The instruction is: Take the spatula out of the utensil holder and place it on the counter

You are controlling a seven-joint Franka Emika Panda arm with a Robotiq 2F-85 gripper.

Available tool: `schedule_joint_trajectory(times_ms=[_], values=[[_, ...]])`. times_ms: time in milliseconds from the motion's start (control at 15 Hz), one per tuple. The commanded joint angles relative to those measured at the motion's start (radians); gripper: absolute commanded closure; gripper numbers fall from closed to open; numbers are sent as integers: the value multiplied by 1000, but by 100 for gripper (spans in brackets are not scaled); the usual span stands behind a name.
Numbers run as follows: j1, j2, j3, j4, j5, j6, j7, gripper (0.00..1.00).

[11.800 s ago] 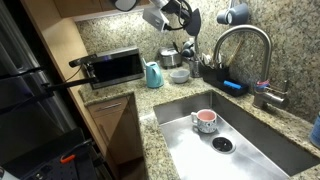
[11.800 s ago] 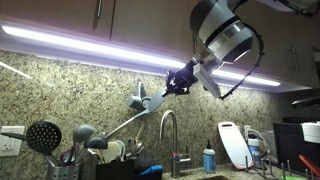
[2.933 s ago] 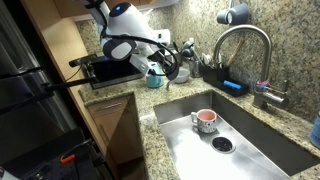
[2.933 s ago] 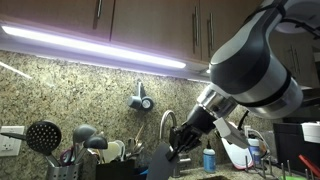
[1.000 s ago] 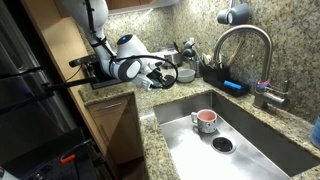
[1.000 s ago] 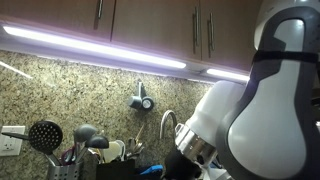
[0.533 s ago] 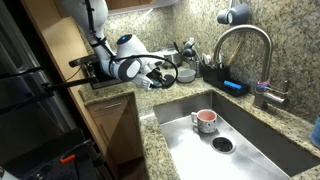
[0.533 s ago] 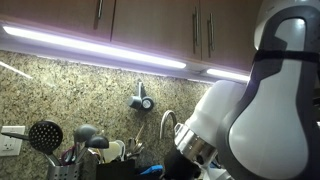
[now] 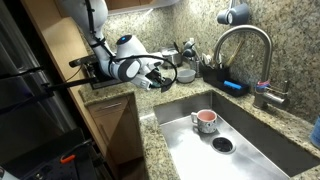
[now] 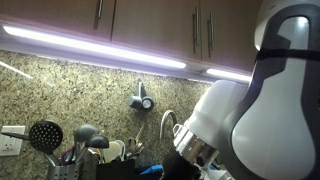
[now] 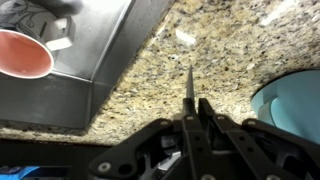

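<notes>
While its jaws are just opening to release the spatula (image 11: 190,85) (seen edge-on in the wrist view), the gripper (image 11: 192,112) hovers over the counter (image 11: 225,50) beside the sink's (image 11: 100,50) rim, near the teal jug (image 11: 295,100).

The arm (image 9: 121,62) is recorded in both exterior views as a chain of rounded, glossy white shells. The shells are separated at the joints by dark grey bands (image 10: 257,62). A darker collar (image 10: 197,150) is noted beneath the large near shell. In the wrist view the gripper (image 11: 195,110) is found to be matt black throughout. It is made up of slim fingers (image 11: 207,126) and linked bars fitted with round pivot pins.
</notes>
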Motion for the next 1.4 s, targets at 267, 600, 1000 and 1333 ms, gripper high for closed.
schedule_joint_trajectory(times_ms=[267,600,1000,1333], values=[[-2,3,-12,11,-17,-53,25,26],[-8,-7,-9,0,-22,-45,22,0],[14,-32,-31,-32,-16,6,15,0],[23,-141,-17,-11,-73,22,-16,0]])
